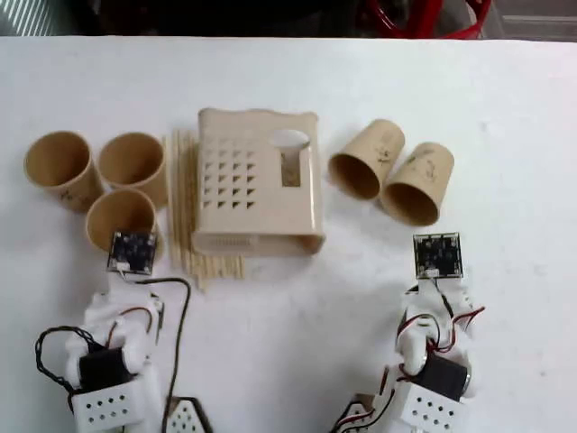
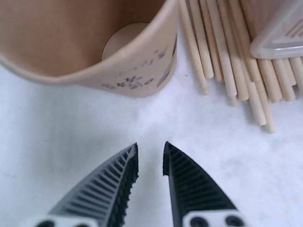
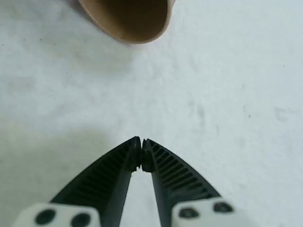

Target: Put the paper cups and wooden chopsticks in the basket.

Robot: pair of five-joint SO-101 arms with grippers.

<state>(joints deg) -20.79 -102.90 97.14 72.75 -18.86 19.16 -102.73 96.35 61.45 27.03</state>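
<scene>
Three upright paper cups (image 1: 61, 167) (image 1: 133, 162) (image 1: 122, 216) cluster at the table's left. Two more cups (image 1: 365, 160) (image 1: 417, 183) lie tipped over to the right of the cream basket (image 1: 257, 185). Wooden chopsticks (image 1: 183, 203) lie along the basket's left side and partly under its near edge. My left gripper (image 2: 150, 153) hovers slightly open over bare table, just short of the nearest cup (image 2: 94, 42), with chopsticks (image 2: 227, 61) and the basket's corner (image 2: 279, 33) beside it. My right gripper (image 3: 142, 153) is shut and empty, a short way from a tipped cup's rim (image 3: 125, 19).
The white table (image 1: 297, 307) has free room between the two arms and in front of the basket. A black cable (image 1: 185, 334) runs beside the left arm (image 1: 132, 253). The right arm (image 1: 437, 257) stands near the front right. Red and dark objects sit beyond the far edge.
</scene>
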